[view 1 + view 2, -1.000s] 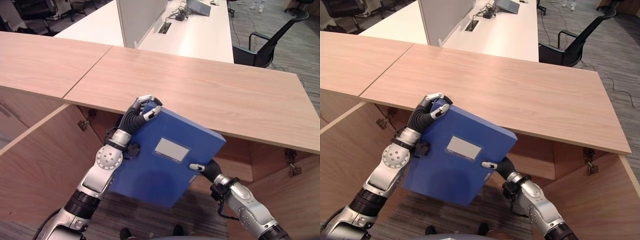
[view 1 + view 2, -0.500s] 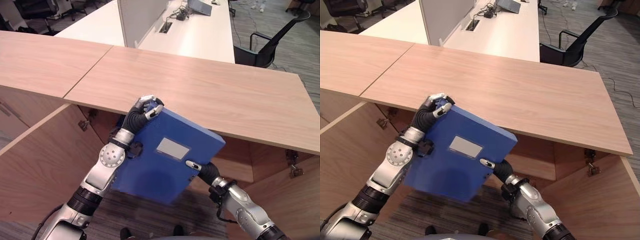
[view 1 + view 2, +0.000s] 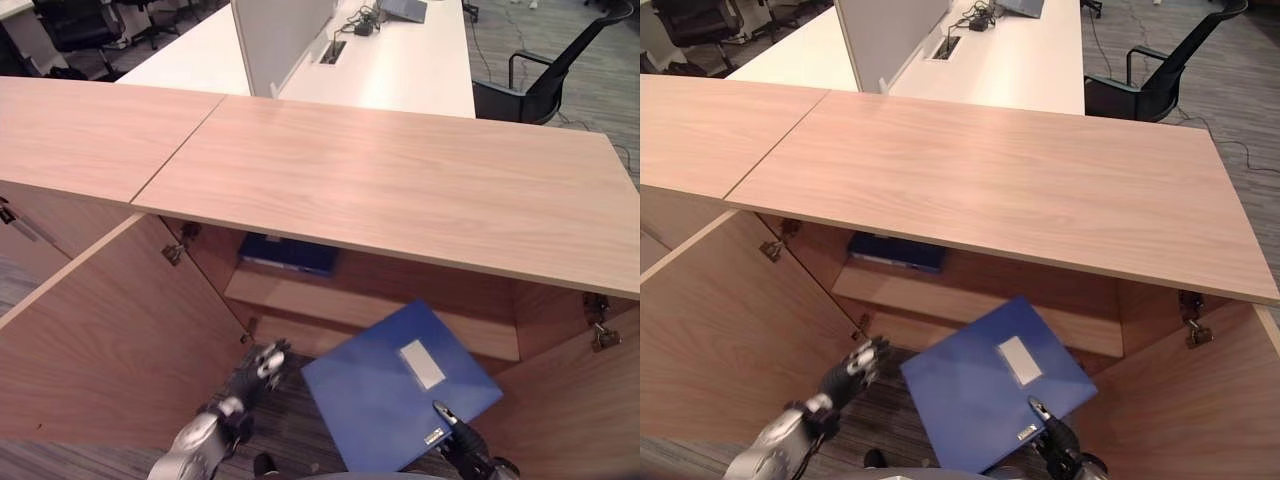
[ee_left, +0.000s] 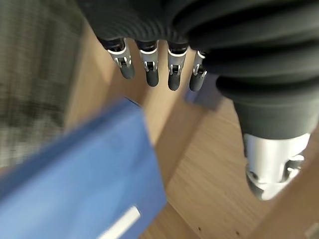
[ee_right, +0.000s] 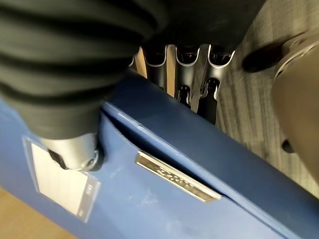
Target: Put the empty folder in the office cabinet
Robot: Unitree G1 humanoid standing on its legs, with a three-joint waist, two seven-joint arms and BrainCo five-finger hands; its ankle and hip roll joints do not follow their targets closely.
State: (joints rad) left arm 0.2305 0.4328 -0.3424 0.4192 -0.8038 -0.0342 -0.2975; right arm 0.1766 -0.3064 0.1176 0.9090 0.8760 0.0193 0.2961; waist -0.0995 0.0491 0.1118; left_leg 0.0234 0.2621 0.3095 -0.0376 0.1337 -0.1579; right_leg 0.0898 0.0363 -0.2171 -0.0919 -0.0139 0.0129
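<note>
- Right hand (image 5: 75,144) clamped on the blue folder's (image 3: 385,395) near edge, thumb pressed on the top face beside the white label (image 5: 60,184), fingers (image 5: 209,99) curled under the spine past the metal strip (image 5: 174,177)
- Seen in the left eye view at the lower right, thumb (image 3: 445,415) lying on the folder's lower-right edge
- Left hand (image 3: 262,362) released, fingers (image 4: 147,64) straight and relaxed, holding nothing, apart from the folder and just to its left, low over the carpet (image 3: 290,440)
- Folder carried flat and tilted, label side up, low in front of the open cabinet (image 3: 400,300), far corner near the shelf's (image 3: 300,300) front edge, not yet inside; touching the shelf or not: could not tell
- Further in, another blue folder (image 3: 285,255) lay flat on the shelf, at its left, under the wooden top (image 3: 400,180)
- Cabinet doors stood wide open, left door (image 3: 110,340) beside the left hand, right door (image 3: 590,400) beside the right one
- Beyond the top: a white desk (image 3: 400,70) with a grey divider (image 3: 275,35), and a black chair (image 3: 540,80) at the far right
</note>
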